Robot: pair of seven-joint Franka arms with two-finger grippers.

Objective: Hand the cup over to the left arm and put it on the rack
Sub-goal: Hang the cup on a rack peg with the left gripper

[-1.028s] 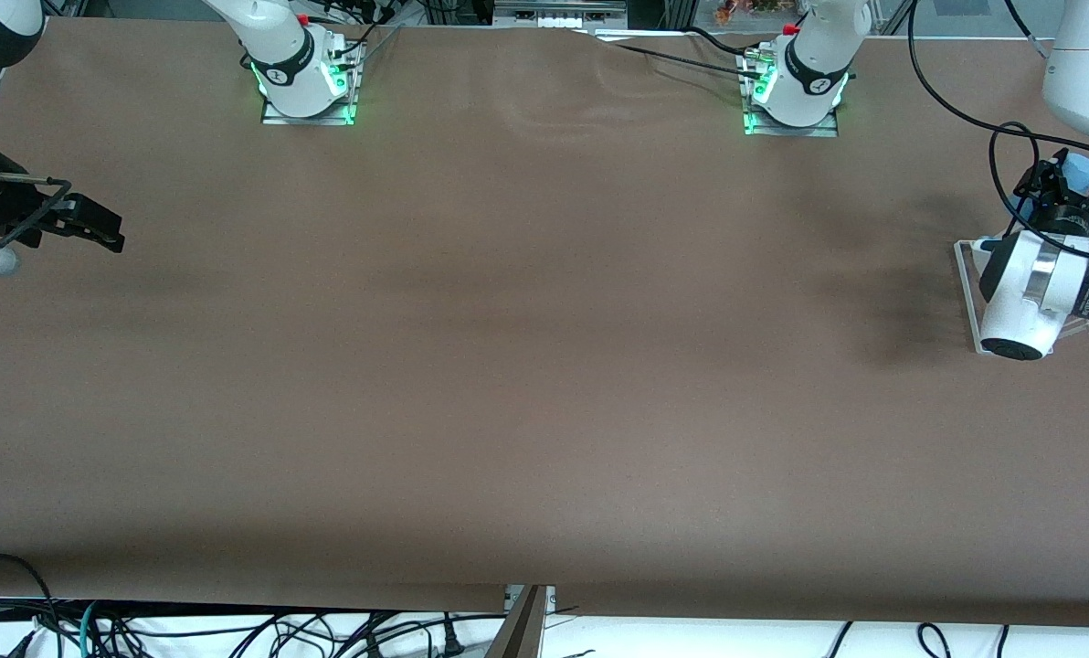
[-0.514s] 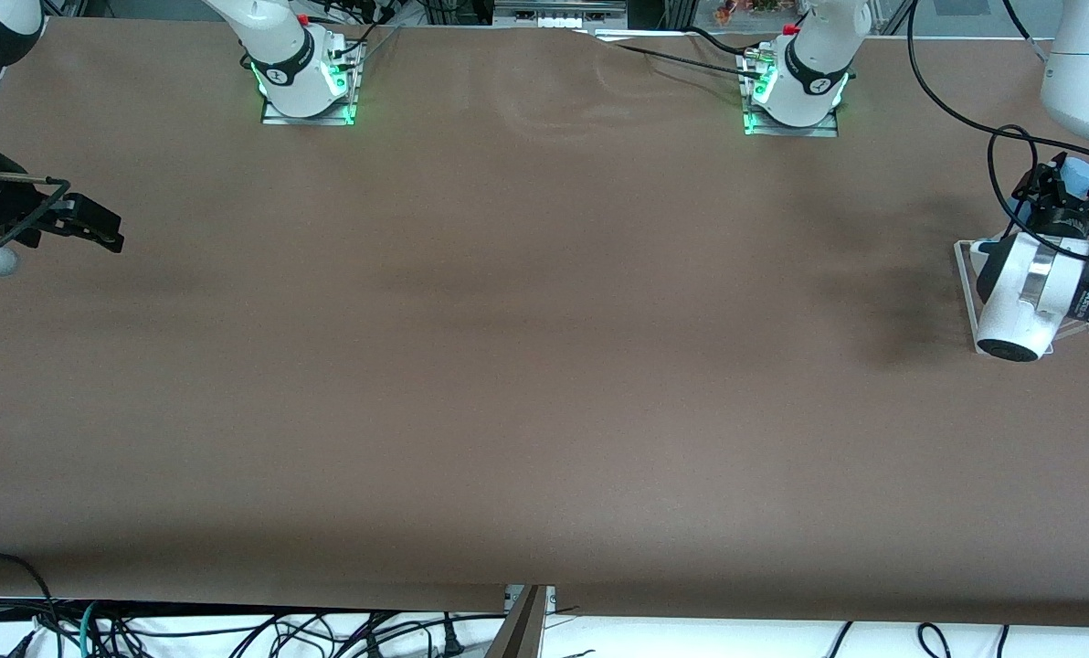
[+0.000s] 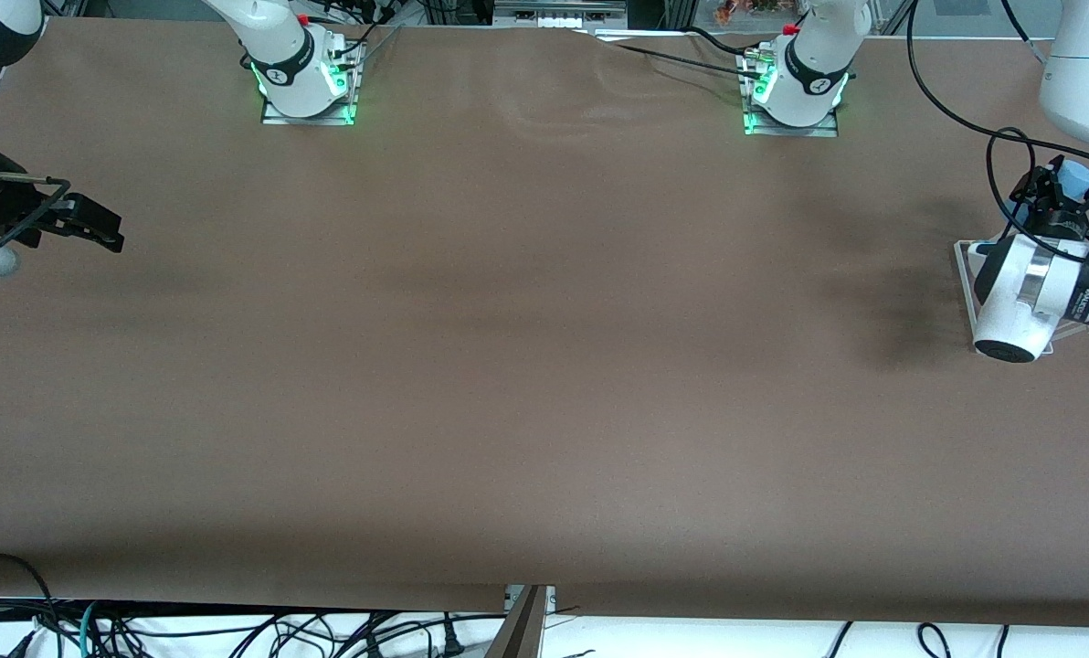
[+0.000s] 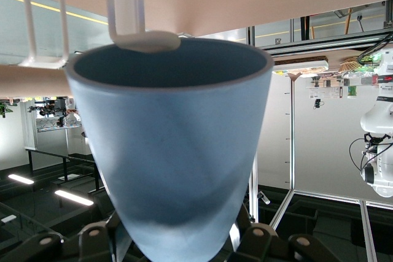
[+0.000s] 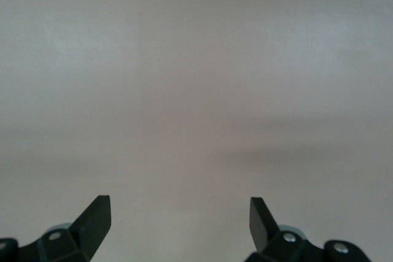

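My left gripper [image 3: 1067, 190] is shut on the light-blue cup [image 3: 1075, 174] at the left arm's end of the table, over the rack [image 3: 965, 267], whose clear base edge shows beside the arm. In the left wrist view the cup [image 4: 175, 151] fills the picture, its narrow base between my left gripper's jaws [image 4: 178, 243]. A white wire peg of the rack [image 4: 126, 4] touches the cup's rim at its open mouth. My right gripper [image 3: 88, 222] waits open and empty at the right arm's end of the table; it also shows in the right wrist view [image 5: 178, 213] over bare brown tabletop.
The left arm's thick black cable [image 3: 992, 155] loops over the table next to the rack. The two arm bases [image 3: 307, 82] [image 3: 796, 91] stand along the table's edge farthest from the front camera. Cables hang below the table's near edge [image 3: 234, 631].
The left arm's wrist has shifted a little over the rack with the cup still held. The right arm has not moved.
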